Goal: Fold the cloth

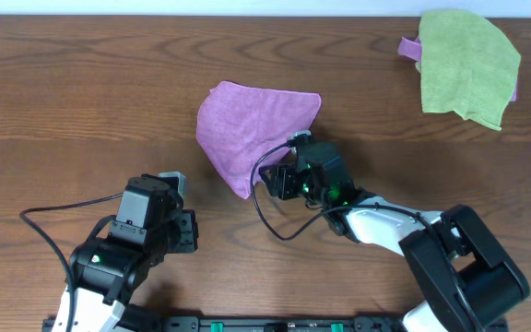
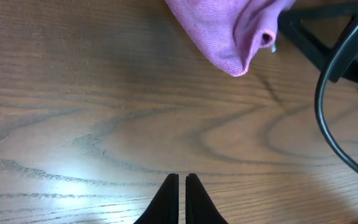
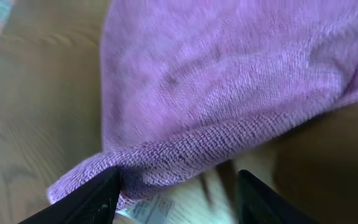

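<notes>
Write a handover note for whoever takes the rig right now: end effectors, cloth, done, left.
Left end effector: shut, empty, over bare table, short of the purple cloth.
Right end effector: open, fingers astride the cloth's near hem, not gripping.
Cloth: mid-table, bunched into a rough triangle.
Lime-green cloth: far right corner, apart.
Done: a loose partial fold at best.
Left: probably regrasp and square the fold.

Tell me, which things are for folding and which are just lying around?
For the job: small square purple terry cloth; right hand, open at its hem; left hand, shut, apart from it.
Lying about: crumpled lime-green cloth, far right; purple scrap peeking from under it.
</notes>
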Controlling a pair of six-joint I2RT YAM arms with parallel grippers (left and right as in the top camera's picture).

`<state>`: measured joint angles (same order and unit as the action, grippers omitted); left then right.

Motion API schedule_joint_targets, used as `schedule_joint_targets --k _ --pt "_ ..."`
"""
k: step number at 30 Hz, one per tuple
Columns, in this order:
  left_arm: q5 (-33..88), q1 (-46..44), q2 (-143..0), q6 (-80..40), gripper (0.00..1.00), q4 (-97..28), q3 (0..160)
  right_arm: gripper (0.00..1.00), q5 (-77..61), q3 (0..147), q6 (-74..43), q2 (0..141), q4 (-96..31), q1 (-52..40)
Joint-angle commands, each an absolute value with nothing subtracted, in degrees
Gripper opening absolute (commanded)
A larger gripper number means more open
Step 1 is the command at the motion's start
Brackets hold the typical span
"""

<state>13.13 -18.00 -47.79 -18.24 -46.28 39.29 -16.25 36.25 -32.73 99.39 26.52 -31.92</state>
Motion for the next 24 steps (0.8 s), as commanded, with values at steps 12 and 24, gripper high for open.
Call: schedule_joint_targets --k 12,24 --pt "12.9 -17.6 -47.5 -18.9 0.07 -46.5 39.1 0.58 -23.5 43.7 -35.4 99.9 27.0 -31.6" --pt "12.9 -17.6 -47.5 -18.9 0.07 -46.5 39.1 0.25 -25.1 44.9 -33.1 99.9 10.4 -31.5"
